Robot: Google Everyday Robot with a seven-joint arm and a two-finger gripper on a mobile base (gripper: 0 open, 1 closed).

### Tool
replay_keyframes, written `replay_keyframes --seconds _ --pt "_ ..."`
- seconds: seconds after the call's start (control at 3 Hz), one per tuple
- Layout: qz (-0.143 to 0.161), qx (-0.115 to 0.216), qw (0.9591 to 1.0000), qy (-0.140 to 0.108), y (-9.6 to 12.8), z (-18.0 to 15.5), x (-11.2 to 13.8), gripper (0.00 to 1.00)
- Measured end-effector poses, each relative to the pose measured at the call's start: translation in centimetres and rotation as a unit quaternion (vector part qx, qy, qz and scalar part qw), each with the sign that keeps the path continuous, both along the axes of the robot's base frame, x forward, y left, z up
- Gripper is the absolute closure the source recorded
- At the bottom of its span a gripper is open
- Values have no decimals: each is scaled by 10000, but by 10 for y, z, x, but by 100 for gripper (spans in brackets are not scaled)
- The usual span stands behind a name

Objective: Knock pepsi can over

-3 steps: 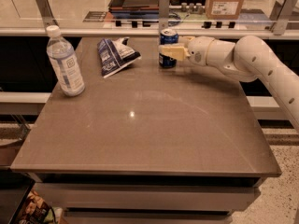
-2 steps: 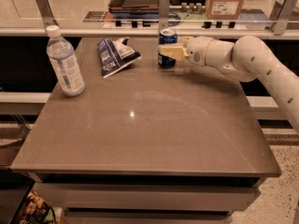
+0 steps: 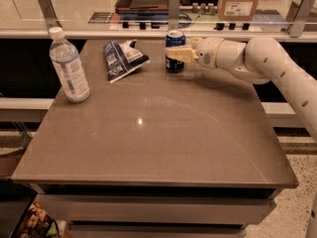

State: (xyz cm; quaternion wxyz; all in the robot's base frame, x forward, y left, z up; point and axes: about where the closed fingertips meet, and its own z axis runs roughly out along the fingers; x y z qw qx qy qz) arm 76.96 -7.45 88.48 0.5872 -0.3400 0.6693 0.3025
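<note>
The can and the pincer had moved slightly left since the earlier frames. The pepsi can (image 3: 174, 42) stood upright, long axis vertical, on the far part of the surface (image 3: 148, 148). The pincer (image 3: 179, 54) reached in from the can's right at mid-height, touching it; whether apart or clamped, I could not tell. A leftward push would probably topple it if it is not held.
</note>
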Motion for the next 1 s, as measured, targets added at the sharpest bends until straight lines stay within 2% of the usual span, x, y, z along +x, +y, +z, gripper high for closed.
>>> replay_keyframes --seconds 0.67,1.0 --pt "-171 -453 9987 131 -22 26 -5 100" --pt "-359 -781 9960 228 -36 37 -15 100"
